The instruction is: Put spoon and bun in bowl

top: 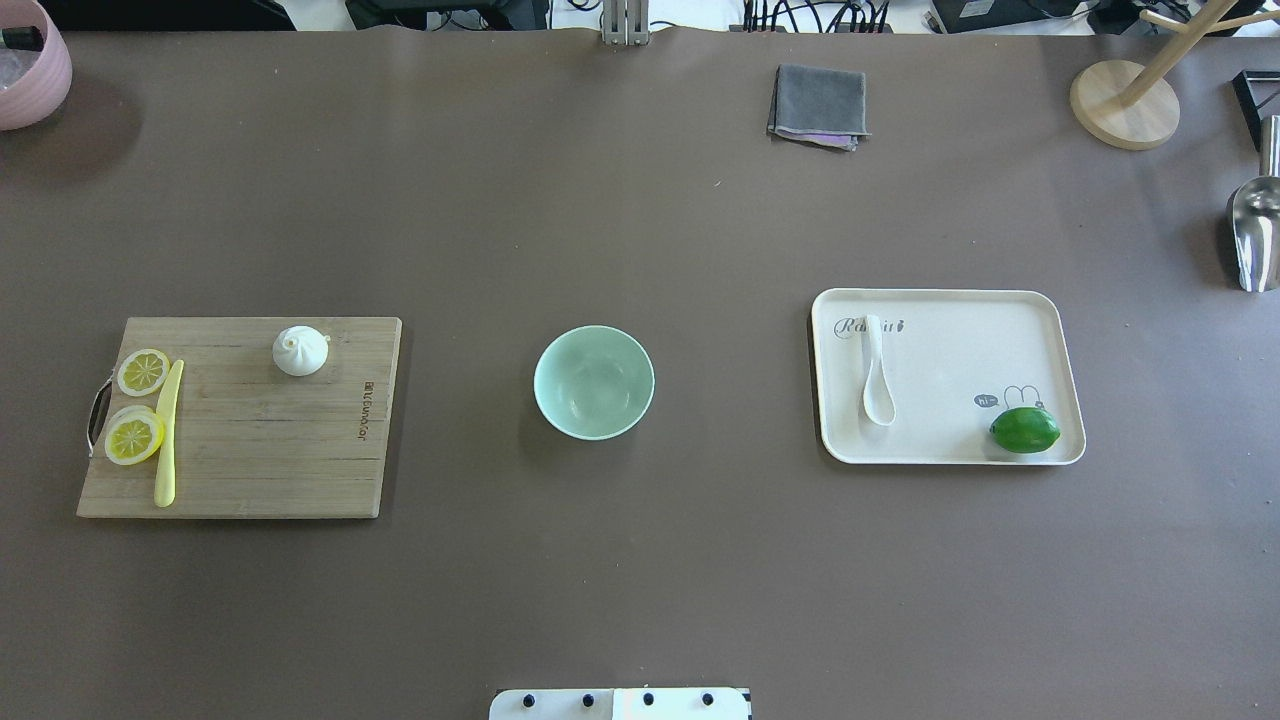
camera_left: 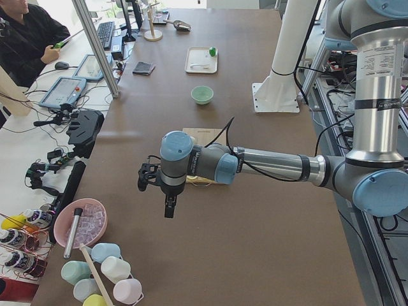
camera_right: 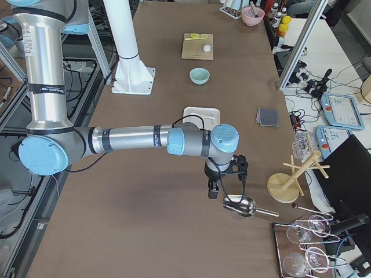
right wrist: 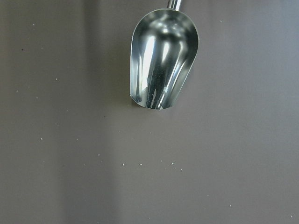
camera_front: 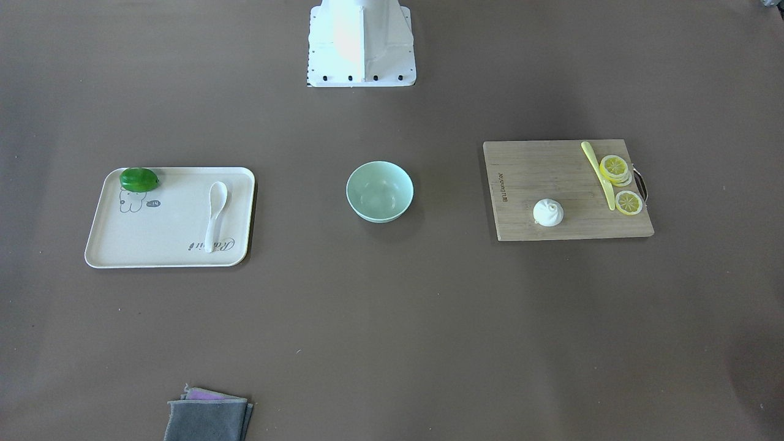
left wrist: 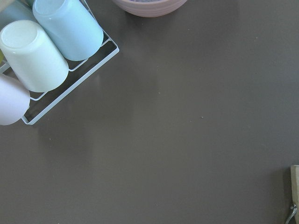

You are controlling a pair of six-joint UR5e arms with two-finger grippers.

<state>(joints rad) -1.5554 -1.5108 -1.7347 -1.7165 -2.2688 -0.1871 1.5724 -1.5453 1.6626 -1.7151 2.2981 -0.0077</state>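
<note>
- Brown covering is spread over the whole table point(top: 640, 580), with the bowl point(top: 594, 382) set upright near its middle, directly in front of the robot's base.
- The spoon point(top: 877, 372) is laid flat on a cream tray point(top: 1000, 310) on the robot's right, along the tray's side nearest the bowl. Its scoop is turned toward the robot and its handle lies over the printed lettering.
- A green lime point(top: 1024, 430) is placed in the tray's near corner, away from the spoon.
- The bun point(top: 301, 351) is seated, pleats up, on a wooden cutting board point(top: 260, 440) on the robot's left, close to the board's far edge and toward the bowl side.
- Lemon slices point(top: 135, 436) and a pale yellow knife point(top: 167, 435) are grouped at the board's outer end, well apart from the bun.
- Spoon and bun are both kept well apart from the bowl.
- The left gripper point(camera_left: 169, 207) is held above bare table beyond the board's end, pointing down, near a rack of cups point(left wrist: 32, 56). How its fingers are set cannot be told.
- The right gripper point(camera_right: 213, 190) is held high above the table's other end, near a metal scoop point(right wrist: 161, 60). Its finger spacing cannot be judged either.
- A folded grey cloth point(top: 818, 105) is seen at the table's far edge.
</note>
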